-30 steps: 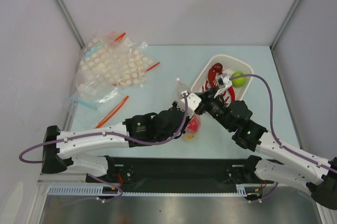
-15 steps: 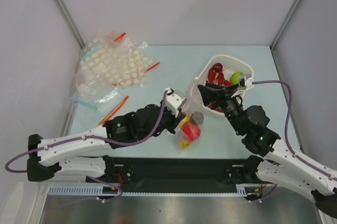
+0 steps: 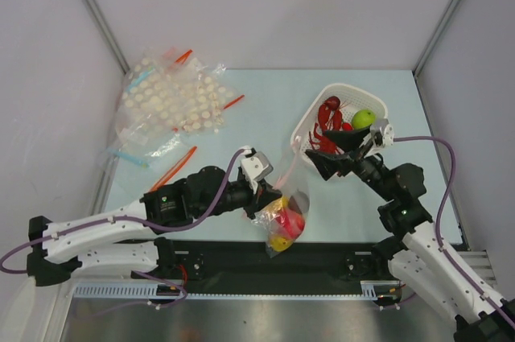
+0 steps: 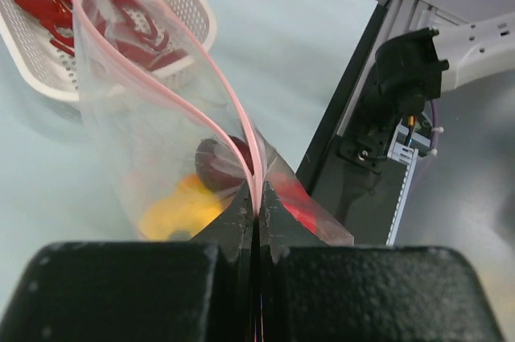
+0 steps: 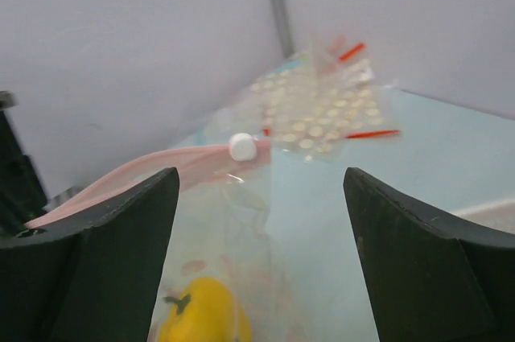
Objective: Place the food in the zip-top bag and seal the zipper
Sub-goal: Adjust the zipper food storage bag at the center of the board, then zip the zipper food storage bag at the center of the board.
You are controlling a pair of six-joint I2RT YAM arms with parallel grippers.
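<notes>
You had the left gripper (image 4: 256, 201) pressed together on one end of the zipper (image 4: 233, 109). It pinched the pink strip and nothing else, so the zip-top bag (image 3: 283, 217) sagged from that single point at the near edge of the table (image 3: 241, 125). The right gripper (image 5: 261, 185) stood spread wide and empty, close by the basket (image 4: 189, 8) toward the right edge.

The bag's mouth gaped in a loop. Inside it sat the yellow bell pepper (image 5: 201, 318), the red apple (image 3: 294, 203) and the dark purple fruit (image 4: 217, 161). The lobster (image 3: 326, 113) and the green apple (image 3: 364, 119) were not yet bagged and lay in the basket.

Your risks, as I judge them:
- **Slipping grip:** the slick film could slide out of so narrow a pinch under the weight of three pieces.
- **Spilling:** any tilt could roll a glossy fruit out of the open mouth and over the near edge.
- **Collapsing mouth:** with only one end held, the mouth could fold shut as you brought the next piece.
- **Snagging:** the lobster's thin legs could catch in the basket's mesh.
</notes>
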